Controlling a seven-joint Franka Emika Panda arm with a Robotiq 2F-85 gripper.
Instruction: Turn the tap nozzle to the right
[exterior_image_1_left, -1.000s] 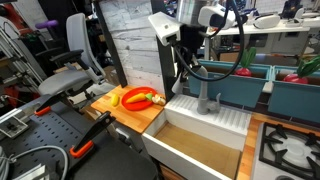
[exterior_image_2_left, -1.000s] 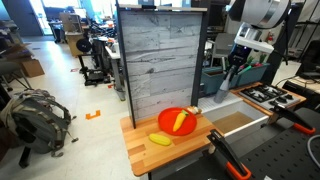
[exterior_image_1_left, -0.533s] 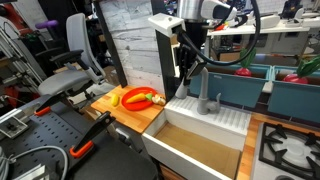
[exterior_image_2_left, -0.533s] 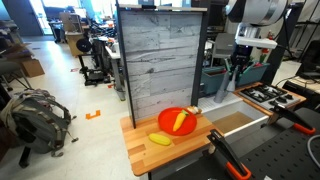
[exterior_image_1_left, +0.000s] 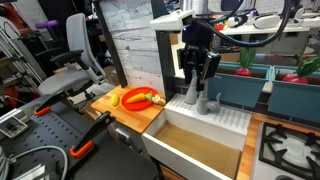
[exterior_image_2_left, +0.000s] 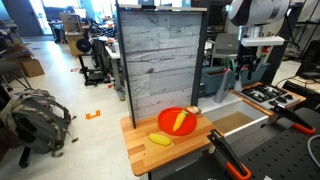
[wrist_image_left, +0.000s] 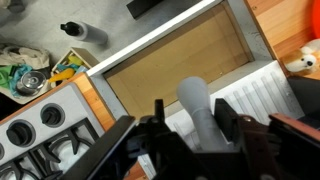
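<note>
The tap nozzle (wrist_image_left: 199, 108) is a thick matte grey spout. In the wrist view it rises between my two fingers, over the white ribbed drainboard behind the sink. My gripper (wrist_image_left: 194, 118) is open and straddles it: one finger lies close against the spout and the other stands a little apart. In an exterior view my gripper (exterior_image_1_left: 196, 88) hangs low over the top of the nozzle (exterior_image_1_left: 204, 103), and only the spout's lower part shows. In an exterior view my gripper (exterior_image_2_left: 243, 68) is low at the sink's back, and the nozzle is visible below it.
The wooden sink basin (exterior_image_1_left: 195, 150) lies in front of the tap. A red plate (exterior_image_1_left: 140, 99) with vegetables sits on a wooden board beside it. A stove (exterior_image_1_left: 290, 145) is on the other side. A grey plank panel (exterior_image_2_left: 160, 55) stands behind.
My gripper has moved sideways toward the tap, so its fingers now sit on either side of the nozzle. The nozzle has turned.
</note>
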